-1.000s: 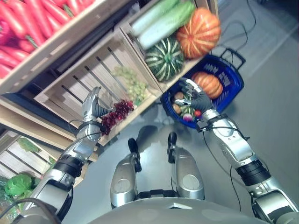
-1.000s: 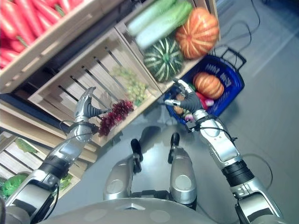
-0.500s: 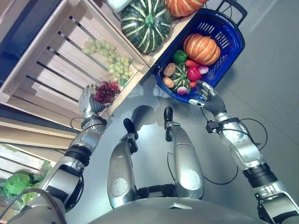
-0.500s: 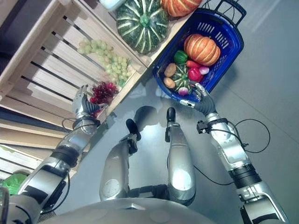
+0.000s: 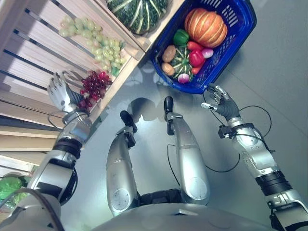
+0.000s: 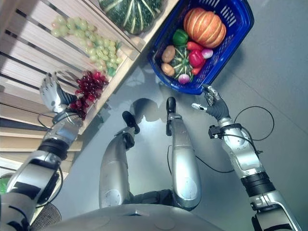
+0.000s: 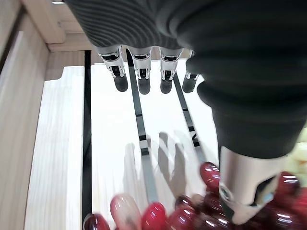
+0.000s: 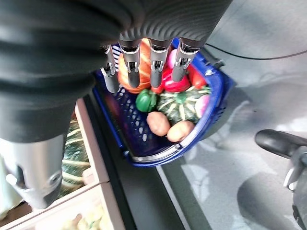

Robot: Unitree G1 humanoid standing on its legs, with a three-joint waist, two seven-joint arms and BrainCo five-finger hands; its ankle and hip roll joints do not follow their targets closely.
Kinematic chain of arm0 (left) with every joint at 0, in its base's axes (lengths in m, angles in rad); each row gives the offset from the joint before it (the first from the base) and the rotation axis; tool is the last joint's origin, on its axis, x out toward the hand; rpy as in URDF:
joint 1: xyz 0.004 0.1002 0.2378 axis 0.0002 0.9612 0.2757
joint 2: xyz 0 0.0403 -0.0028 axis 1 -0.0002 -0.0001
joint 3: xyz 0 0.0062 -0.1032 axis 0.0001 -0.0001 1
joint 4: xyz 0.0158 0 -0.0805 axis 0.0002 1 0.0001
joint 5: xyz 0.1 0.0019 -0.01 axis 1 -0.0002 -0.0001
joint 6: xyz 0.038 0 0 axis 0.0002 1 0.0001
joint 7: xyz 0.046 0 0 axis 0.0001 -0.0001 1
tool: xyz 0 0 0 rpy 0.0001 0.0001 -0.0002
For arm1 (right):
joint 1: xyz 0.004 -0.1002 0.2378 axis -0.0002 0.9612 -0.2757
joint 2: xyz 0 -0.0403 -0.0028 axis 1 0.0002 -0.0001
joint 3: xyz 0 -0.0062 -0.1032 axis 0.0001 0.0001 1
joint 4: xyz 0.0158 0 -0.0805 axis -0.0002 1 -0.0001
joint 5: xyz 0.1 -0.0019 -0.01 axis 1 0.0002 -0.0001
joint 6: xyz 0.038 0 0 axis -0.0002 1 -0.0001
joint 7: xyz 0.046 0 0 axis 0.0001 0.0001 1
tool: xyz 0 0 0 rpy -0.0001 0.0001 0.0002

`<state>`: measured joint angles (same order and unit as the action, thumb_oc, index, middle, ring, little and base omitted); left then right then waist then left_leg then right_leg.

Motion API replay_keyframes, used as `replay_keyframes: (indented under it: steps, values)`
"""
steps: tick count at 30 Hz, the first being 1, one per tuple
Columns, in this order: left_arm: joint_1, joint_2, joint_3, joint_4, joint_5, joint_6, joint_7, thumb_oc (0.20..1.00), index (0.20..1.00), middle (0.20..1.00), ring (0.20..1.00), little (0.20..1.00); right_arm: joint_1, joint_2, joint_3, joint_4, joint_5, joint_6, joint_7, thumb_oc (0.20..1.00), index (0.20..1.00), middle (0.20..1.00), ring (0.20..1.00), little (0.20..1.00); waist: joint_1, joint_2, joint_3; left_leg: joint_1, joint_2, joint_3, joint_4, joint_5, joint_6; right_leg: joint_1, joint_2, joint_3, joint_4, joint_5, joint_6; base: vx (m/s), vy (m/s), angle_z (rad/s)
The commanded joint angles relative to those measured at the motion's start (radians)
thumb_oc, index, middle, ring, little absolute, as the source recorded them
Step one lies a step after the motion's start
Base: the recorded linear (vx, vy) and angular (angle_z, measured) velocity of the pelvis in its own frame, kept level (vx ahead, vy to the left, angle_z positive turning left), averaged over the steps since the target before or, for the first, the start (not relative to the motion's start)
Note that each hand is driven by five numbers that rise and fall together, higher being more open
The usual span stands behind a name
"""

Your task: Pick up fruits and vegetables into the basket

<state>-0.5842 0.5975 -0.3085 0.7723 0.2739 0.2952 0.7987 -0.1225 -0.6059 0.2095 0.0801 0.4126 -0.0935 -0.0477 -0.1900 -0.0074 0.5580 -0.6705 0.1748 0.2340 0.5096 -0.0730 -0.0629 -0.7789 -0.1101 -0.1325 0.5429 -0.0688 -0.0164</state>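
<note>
A bunch of red grapes lies at the front edge of a slatted wooden crate. My left hand is open just beside the bunch, fingers spread over the slats. In the left wrist view its fingers are straight above the crate floor, with the red grapes by the thumb. A blue basket on the floor holds an orange pumpkin, a green pepper, potatoes, a small striped squash and a red pepper. My right hand is open and holds nothing, just off the basket's near rim.
Green grapes lie deeper in the same crate. A large striped green pumpkin sits in the neighbouring crate next to the basket. Grey floor spreads out to the right of the basket. Leafy greens show on a lower shelf.
The camera has tilted down, shifting the whole scene up. My left hand has drawn a little away from the red grapes. My right hand has backed slightly off the basket's rim.
</note>
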Motion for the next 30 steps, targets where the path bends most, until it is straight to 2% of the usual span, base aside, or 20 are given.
replay_keyframes:
  steps: [1, 9, 19, 22, 26, 30]
  values:
    - [0.016, 0.068, 0.042, 0.045, 0.004, 0.002, 0.021, 1.000, 1.000, 1.000, 1.000, 1.000, 0.032, 0.007, -0.008, -0.034, 0.030, -0.063, -0.005, 1.000, 1.000, 1.000, 1.000, 1.000, -0.004, -0.036, -0.038, -0.048, -0.002, -0.011, 0.020, 0.004, -0.020, -0.018, 0.025, 0.019, 0.069, -0.055, 0.071, 0.00, 0.000, 0.00]
    - [-0.071, 0.051, 0.046, 0.101, -0.170, -0.075, -0.055, 1.000, 1.000, 1.000, 1.000, 1.000, -0.011, 0.019, 0.020, -0.009, 0.047, -0.057, -0.018, 1.000, 1.000, 1.000, 1.000, 1.000, -0.007, -0.044, -0.038, -0.111, 0.000, -0.030, 0.048, -0.009, -0.017, -0.078, 0.033, 0.022, 0.096, -0.064, 0.065, 0.00, 0.000, 0.00]
    - [-0.081, -0.063, 0.054, 0.109, -0.427, -0.164, -0.165, 1.000, 1.000, 1.000, 1.000, 1.000, -0.041, 0.065, 0.058, -0.008, 0.053, -0.034, -0.038, 1.000, 1.000, 1.000, 1.000, 1.000, -0.006, -0.054, -0.038, -0.122, -0.011, -0.045, 0.043, -0.014, -0.016, -0.082, 0.036, 0.017, 0.078, -0.056, 0.068, 0.01, -0.041, 0.00]
    - [-0.058, -0.106, 0.046, 0.090, -0.415, -0.189, -0.180, 1.000, 1.000, 1.000, 1.000, 1.000, -0.042, 0.076, 0.062, -0.012, 0.050, -0.031, -0.038, 1.000, 1.000, 1.000, 1.000, 1.000, -0.003, -0.055, -0.038, -0.122, -0.012, -0.047, 0.043, -0.015, -0.017, -0.079, 0.034, 0.014, 0.072, -0.053, 0.070, 0.00, -0.043, 0.03]
    - [-0.029, -0.138, 0.024, 0.047, -0.367, -0.174, -0.150, 1.000, 1.000, 1.000, 1.000, 1.000, -0.041, 0.081, 0.062, -0.021, 0.044, -0.028, -0.043, 1.000, 1.000, 1.000, 1.000, 1.000, 0.003, -0.056, -0.038, -0.123, -0.014, -0.048, 0.037, -0.013, -0.017, -0.077, 0.036, 0.010, 0.063, -0.047, 0.071, 0.00, -0.011, 0.01]
    - [-0.033, -0.131, 0.011, 0.043, -0.353, -0.114, -0.130, 1.000, 1.000, 1.000, 1.000, 1.000, -0.047, 0.079, 0.062, -0.012, 0.060, -0.030, -0.045, 1.000, 1.000, 1.000, 1.000, 1.000, 0.002, -0.065, -0.038, -0.129, -0.010, -0.046, 0.039, -0.014, -0.020, -0.082, 0.038, 0.008, 0.060, -0.044, 0.073, 0.00, 0.000, 0.00]
